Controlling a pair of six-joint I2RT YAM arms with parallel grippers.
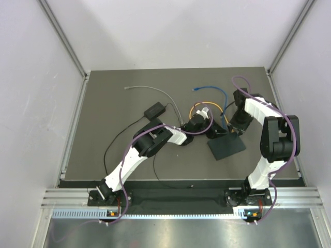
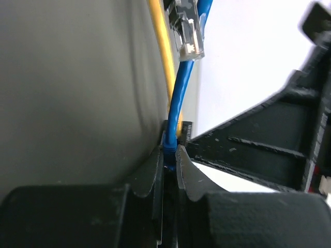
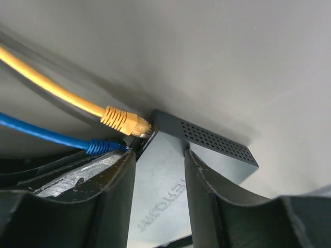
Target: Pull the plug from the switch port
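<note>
Left gripper [image 2: 169, 155]: jaws clamped on blue cable [image 2: 178, 103], ready to pull. Blue plug [image 3: 101, 146]: apparently seated in switch port [image 3: 137, 141], beside yellow plug [image 3: 124, 121]. Right gripper [image 3: 160, 160]: jaws part-open over black switch box [image 3: 212, 138], likely steadying it on bench [image 1: 103, 103]

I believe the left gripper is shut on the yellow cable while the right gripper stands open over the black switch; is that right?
Not quite. The left wrist view shows the left gripper shut on the blue cable, not the yellow cable beside it. The right gripper does stand open over the black switch.
</note>
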